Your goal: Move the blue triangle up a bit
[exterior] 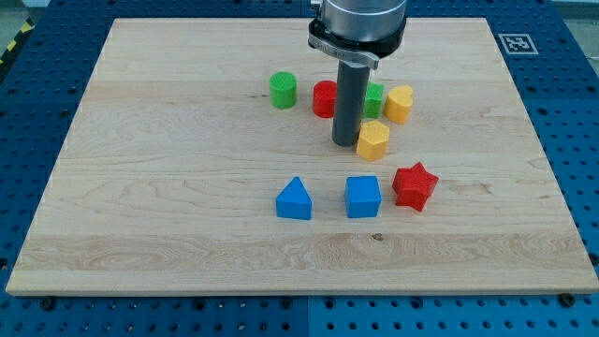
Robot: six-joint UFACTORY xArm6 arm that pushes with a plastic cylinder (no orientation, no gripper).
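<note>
Eight small plastic blocks sit on a pale wooden board (168, 187) with visible grain. The blue triangle (294, 199) lies below the board's middle, a wedge with matte faces, well apart from my tip (345, 143), which rests above it and to the view's right. Just right of the triangle sits a blue cube (362, 197), then a red star (415, 185). The tip stands just beside a yellow hexagon (373, 139). Behind the dark rod a red block (325, 98) and a green block (374, 99) are partly hidden; a yellow heart (400, 103) and a green cylinder (283, 90) flank them. The arm carries no hand, only the rod. Blue perforated table (571, 112) surrounds the board; a printed marker (516, 43) sits at the top right corner.
</note>
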